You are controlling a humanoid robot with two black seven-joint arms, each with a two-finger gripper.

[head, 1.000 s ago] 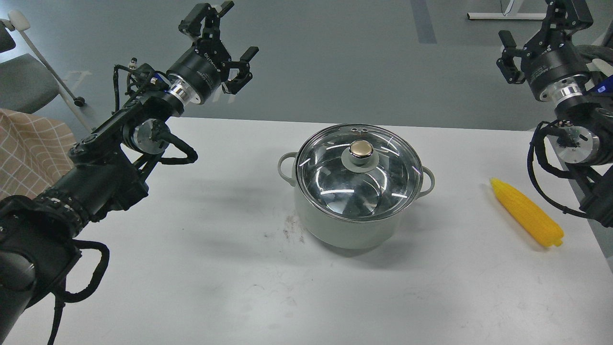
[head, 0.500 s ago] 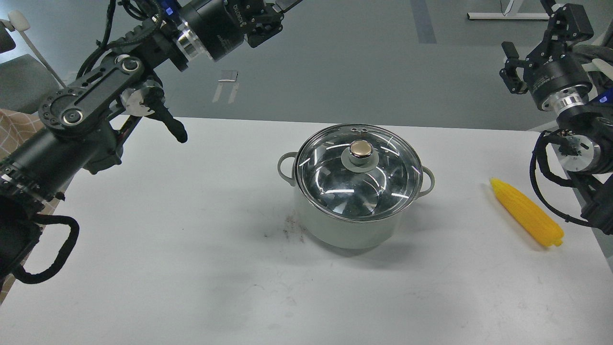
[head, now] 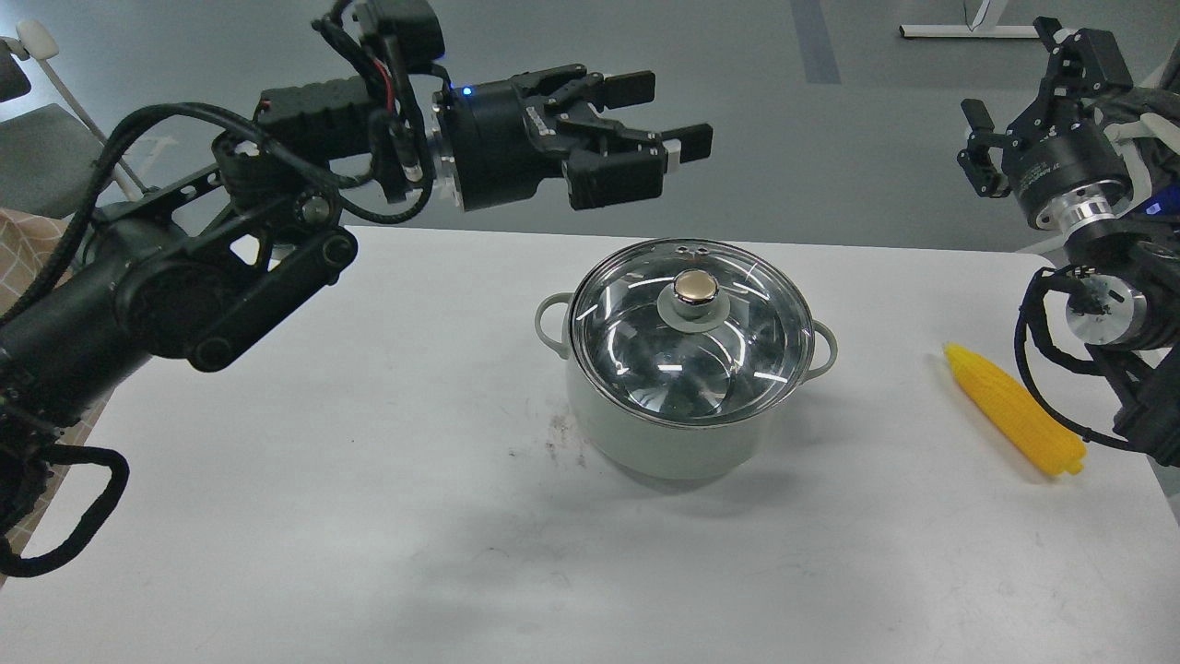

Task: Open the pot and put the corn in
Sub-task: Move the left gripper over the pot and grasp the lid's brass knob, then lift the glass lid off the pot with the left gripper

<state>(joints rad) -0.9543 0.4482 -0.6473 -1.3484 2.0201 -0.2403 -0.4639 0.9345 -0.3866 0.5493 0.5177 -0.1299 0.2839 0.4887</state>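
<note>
The pale grey-green pot (head: pixel 664 443) stands mid-table with its round glass lid (head: pixel 691 341) on it, the gold knob (head: pixel 695 287) on top. The yellow corn (head: pixel 1012 408) lies on the table at the right, tapered end pointing away from me. My left gripper (head: pixel 668 115) is open and empty, pointing right, in the air above and behind the lid. My right gripper (head: pixel 1023 97) is raised at the far right, above and behind the corn, open and empty.
The white table (head: pixel 369 480) carries only the pot and the corn. A few dark smudges (head: pixel 560 441) mark it left of the pot. The table's right edge runs close to the corn. A chair (head: pixel 46 157) and checked cloth (head: pixel 55 286) are at the left.
My left arm has swung from the far left, up and then right; its gripper now points right above the pot's lid. The right gripper shifted only slightly. Pot and corn have not moved.
</note>
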